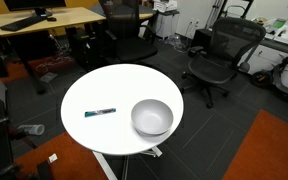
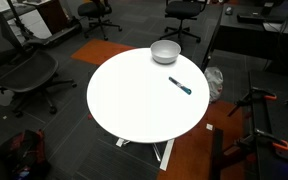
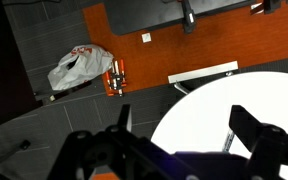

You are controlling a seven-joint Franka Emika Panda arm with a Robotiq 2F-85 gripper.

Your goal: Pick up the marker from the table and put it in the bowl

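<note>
Our fingers point(image 3: 266, 140) gape wide and empty; the slim marker point(image 1: 100, 112) near the bowl point(image 1: 152, 117) could roll across the bench point(image 1: 109, 82) if we nudge it.

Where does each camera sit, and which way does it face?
Exterior view: high, looking down on the table, marker left of the bowl; the gripper just shows at the left edge.
Exterior view: high, from another side, the bowl at the far edge, the marker nearer; no robot part shows.
Wrist view: above the table's edge, facing down at the floor and a plastic bag; the gripper shows at the bottom, fingers apart.
Shared: both exterior views show table, marker and bowl; the wrist view shares the table and the plastic bag.
</note>
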